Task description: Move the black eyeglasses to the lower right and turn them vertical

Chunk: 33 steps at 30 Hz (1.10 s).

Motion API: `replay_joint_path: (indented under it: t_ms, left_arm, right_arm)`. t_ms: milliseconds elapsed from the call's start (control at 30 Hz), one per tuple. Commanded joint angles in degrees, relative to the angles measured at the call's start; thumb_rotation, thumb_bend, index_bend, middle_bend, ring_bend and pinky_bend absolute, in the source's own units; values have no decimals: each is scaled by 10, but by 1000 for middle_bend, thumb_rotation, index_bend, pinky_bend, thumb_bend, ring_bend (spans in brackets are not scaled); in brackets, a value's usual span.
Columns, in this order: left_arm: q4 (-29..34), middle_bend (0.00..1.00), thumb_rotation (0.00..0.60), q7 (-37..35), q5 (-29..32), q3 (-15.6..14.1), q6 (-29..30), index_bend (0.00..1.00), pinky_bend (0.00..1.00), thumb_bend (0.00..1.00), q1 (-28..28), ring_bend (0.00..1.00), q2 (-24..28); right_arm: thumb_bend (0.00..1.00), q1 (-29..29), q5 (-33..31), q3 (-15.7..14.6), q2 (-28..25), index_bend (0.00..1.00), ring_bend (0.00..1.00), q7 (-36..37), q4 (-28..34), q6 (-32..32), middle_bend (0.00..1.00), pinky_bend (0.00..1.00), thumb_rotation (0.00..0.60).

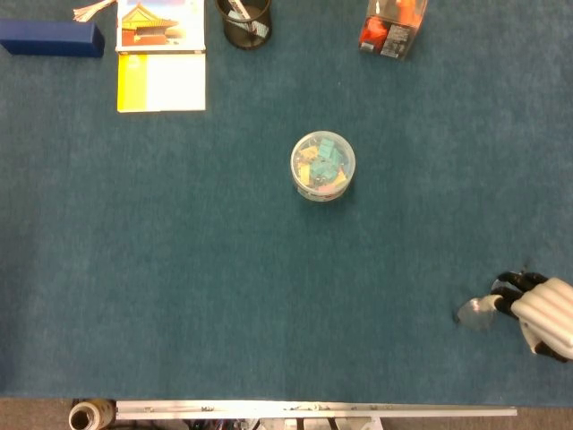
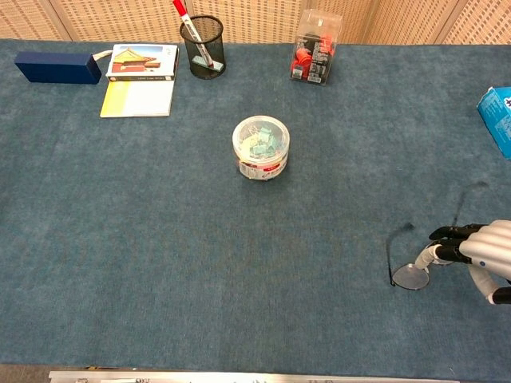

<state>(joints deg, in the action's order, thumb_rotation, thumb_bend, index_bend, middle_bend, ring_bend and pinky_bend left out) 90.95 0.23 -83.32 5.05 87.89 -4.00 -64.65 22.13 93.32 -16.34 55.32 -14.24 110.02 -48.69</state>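
Near the lower right corner of the blue felt tabletop (image 2: 160, 239), my right hand (image 2: 487, 257) has its dark fingers (image 2: 449, 234) pinched on the thin black wire-framed eyeglasses (image 2: 411, 275), grasping them at the frame beside one lens. From the chest view that lens shows as a pale oval just left of my fingertips, with one dark temple arm rising from it at the left and another thin arm standing up above my fingers; both look blurred, so I cannot tell whether the glasses rest on the felt or are lifted off it. From the head view the same right hand (image 1: 546, 313) sits at the right edge and the eyeglasses (image 1: 474, 311) appear only as a faint grey smudge touching the fingertips. My left hand shows in neither view.

Well apart from me, near the middle of the tabletop, stands a round clear plastic tub of coloured clips (image 2: 260, 147). Along the far edge lie a dark blue rectangular box (image 2: 57, 66), a yellow and white booklet (image 2: 139, 97) with a picture book (image 2: 144, 61) just behind it, a black mesh pen cup (image 2: 202, 45), and a clear plastic box with red contents (image 2: 313, 57). At the right edge pokes in a light blue carton (image 2: 497, 118)
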Motion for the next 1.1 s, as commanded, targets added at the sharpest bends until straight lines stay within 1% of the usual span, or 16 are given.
replay_joint_path:
  t_ms: [33, 200, 567, 1100]
  left_arm:
    - [0, 537, 600, 1, -1, 0, 0, 475, 534, 377, 0, 395, 0]
    - [0, 537, 600, 2, -1, -1, -1, 475, 534, 377, -1, 395, -1]
    - [0, 537, 600, 0, 0, -1, -2, 475, 534, 377, -1, 395, 0]
    - [0, 537, 600, -4, 0, 0, 0, 475, 534, 377, 0, 395, 2]
  right_arm:
    - [1000, 0, -3, -5, -10, 243, 109, -9, 10, 5, 273, 204, 600]
    - [1000, -1, -2, -6, -15, 243, 112, -10, 14, 6, 277, 205, 600]
    - [1000, -1, -8, 1, -7, 243, 112, -4, 4, 13, 278, 205, 600]
    - [1000, 7, -50, 15, 14, 243, 112, -30, -7, 41, 278, 205, 600]
